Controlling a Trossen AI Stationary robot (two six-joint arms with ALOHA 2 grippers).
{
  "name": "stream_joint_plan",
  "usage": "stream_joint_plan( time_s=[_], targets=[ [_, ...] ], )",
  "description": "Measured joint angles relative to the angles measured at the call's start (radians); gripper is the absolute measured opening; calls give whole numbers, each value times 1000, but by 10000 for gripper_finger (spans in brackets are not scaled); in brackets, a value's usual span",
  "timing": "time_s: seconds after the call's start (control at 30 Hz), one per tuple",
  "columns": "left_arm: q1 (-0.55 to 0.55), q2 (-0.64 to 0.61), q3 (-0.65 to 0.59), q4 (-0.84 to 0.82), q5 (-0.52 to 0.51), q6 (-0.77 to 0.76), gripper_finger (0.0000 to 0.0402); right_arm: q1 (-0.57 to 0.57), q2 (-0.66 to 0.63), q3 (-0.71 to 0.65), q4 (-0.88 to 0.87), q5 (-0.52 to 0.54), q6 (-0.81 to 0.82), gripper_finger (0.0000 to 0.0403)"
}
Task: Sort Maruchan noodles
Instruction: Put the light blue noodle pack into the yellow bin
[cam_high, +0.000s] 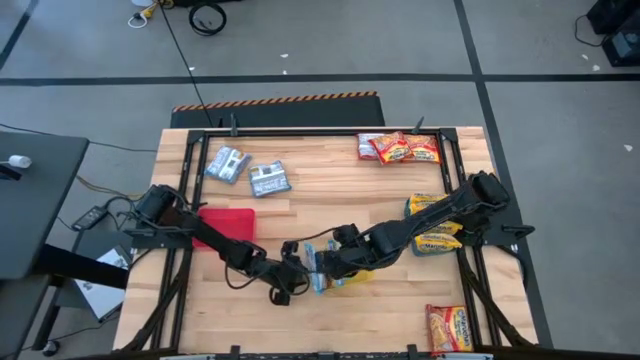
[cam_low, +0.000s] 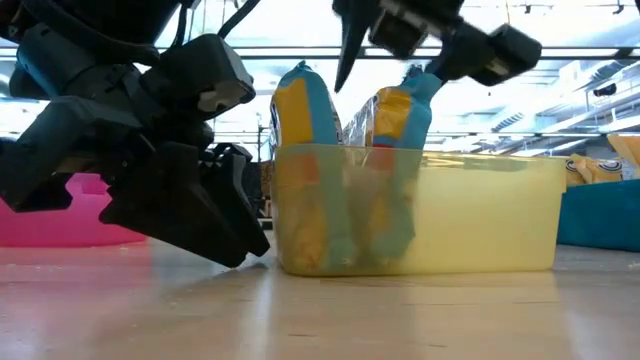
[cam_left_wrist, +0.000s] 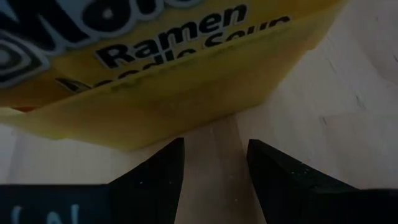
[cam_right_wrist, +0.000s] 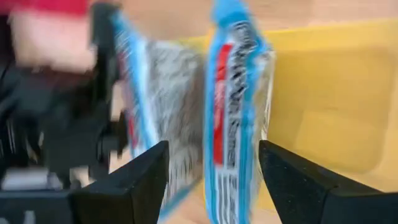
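Maruchan noodles (cam_low: 400, 170) upright in yellow tray (cam_low: 480, 225); right gripper (cam_right_wrist: 211, 171) jaws apart astride packet; left gripper (cam_left_wrist: 214, 171) jaws apart, empty.

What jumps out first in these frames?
Both arms meet at the front middle of the table over the yellow tray, where two blue-edged noodle packets stand on edge. The right gripper hangs open around one of them; the left gripper sits open just outside the tray's wall. More packets lie along the far edge.
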Motion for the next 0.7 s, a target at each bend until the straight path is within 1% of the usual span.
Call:
stream_joint_plan(
  time_s=[0.1, 0.17, 0.3, 0.37, 0.47, 0.53, 0.6, 0.7],
  targets=[
    [4, 0, 0, 1, 12, 2, 180, 15, -26, 0, -54, 20, -155, 239],
    [3, 0, 0, 1, 20, 7, 180, 27, -37, 0, -70, 47, -289, 231],
    [3, 0, 0, 2, 25, 10, 180, 56, -46, 0, -84, 89, -612, 219],
    [3, 0, 0, 3, 26, 11, 180, 62, -37, 0, -113, 91, -790, 214],
    [6, 0, 3, 1, 49, 10, 180, 68, -9, 0, -181, 92, -1099, 204],
    [9, 0, 16, -2, 68, 10, 180, 66, 12, 0, -203, 92, -1248, 197],
    [11, 0, 36, -9, 69, 10, 180, 60, 37, -1, -202, 86, -1340, 190],
    [24, 0, 72, -44, 63, 9, 180, 36, 73, -1, -127, 45, -1391, 181]
  ],
)
